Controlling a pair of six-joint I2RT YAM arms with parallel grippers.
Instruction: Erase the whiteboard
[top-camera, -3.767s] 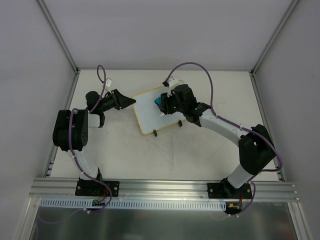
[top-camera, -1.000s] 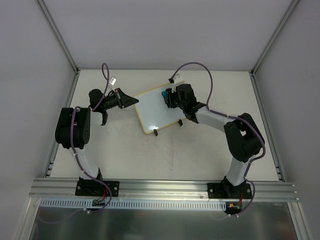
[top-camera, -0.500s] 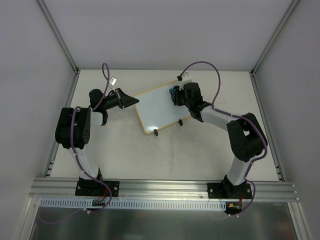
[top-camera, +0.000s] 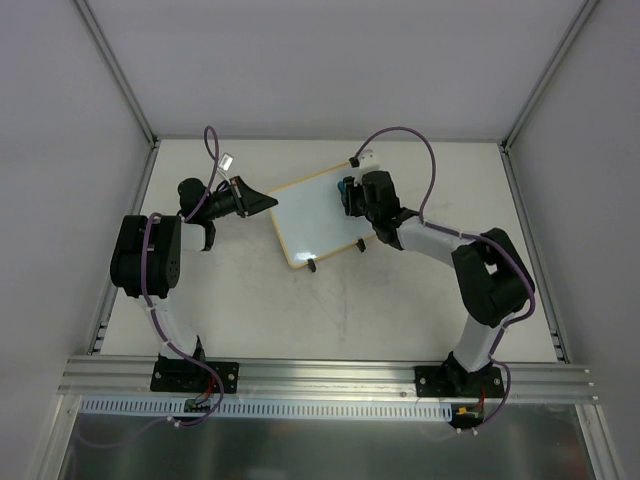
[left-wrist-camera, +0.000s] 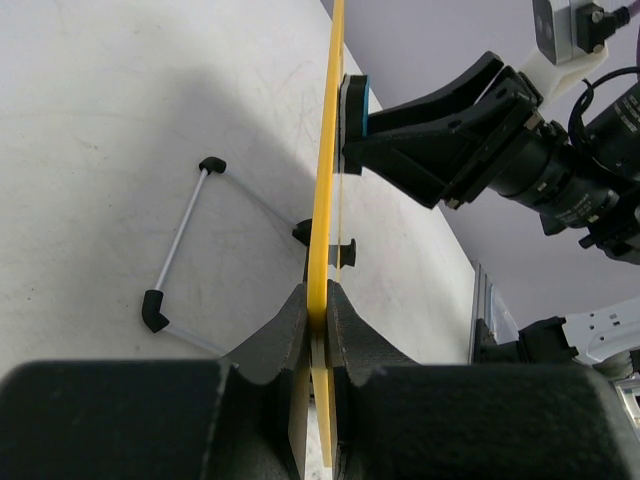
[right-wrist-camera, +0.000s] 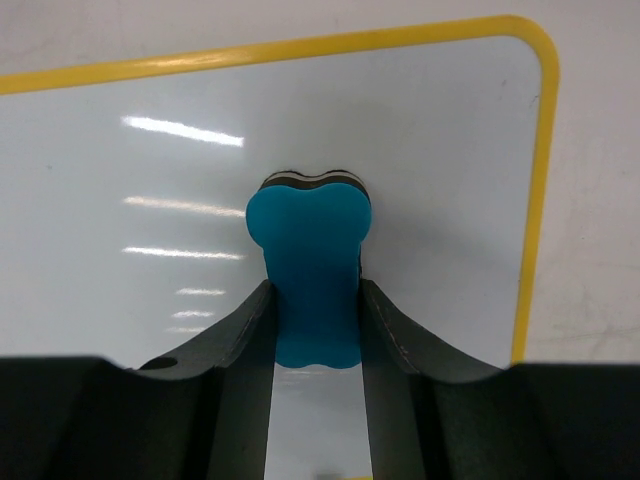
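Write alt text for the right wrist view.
The right gripper holds a blue eraser against the glossy whiteboard, near a rounded corner of its yellow frame. The visible white surface shows light reflections but no writing.

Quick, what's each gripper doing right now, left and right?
Left gripper: closed on the whiteboard, gripping its yellow edge.
Right gripper: closed on the blue eraser, held against the whiteboard.

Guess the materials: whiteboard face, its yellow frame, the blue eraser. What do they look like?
whiteboard face: glossy white, likely a coated or melamine sheet; it mirrors lights as sharp streaks.
frame: smooth yellow, probably moulded plastic; rounded corner, no seam visible.
eraser: matte blue body, looks like foam or soft plastic, with a thin dark felt-like layer against the board; can't confirm from the look alone.
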